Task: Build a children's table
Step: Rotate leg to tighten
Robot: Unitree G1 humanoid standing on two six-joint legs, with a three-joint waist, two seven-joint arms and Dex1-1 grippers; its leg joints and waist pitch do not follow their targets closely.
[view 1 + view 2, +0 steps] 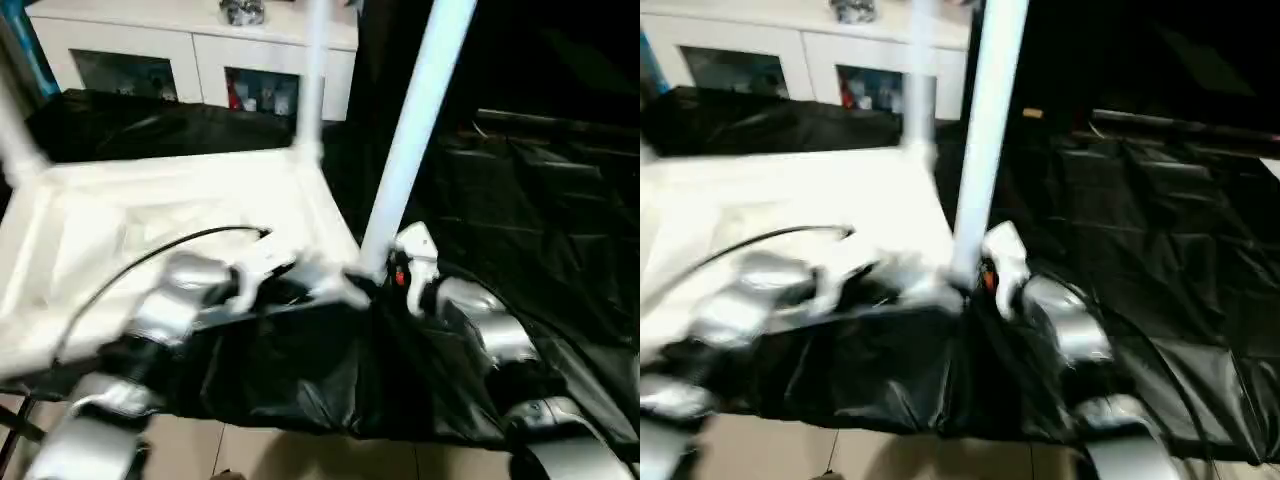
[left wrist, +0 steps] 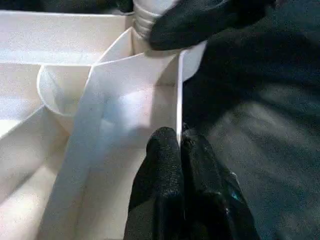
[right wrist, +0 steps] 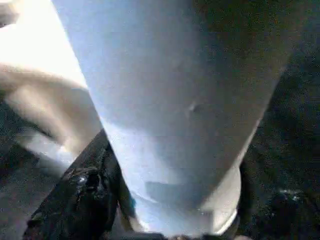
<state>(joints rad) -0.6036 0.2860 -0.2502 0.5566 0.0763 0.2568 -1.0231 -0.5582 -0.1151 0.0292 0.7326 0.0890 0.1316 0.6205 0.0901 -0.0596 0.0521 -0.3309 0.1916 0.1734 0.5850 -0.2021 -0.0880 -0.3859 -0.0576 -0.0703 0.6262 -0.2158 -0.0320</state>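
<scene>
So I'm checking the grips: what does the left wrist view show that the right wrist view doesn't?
Left wrist: the left gripper pinching the thin side wall of the upturned table top, ribs and corner socket visible. Right wrist: a close view of the leg's tube with the right gripper's fingers around its base. Both: the leg at the near corner.

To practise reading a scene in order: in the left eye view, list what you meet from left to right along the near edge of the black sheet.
Left forearm → table top's near corner → upright white leg → right forearm.
</scene>
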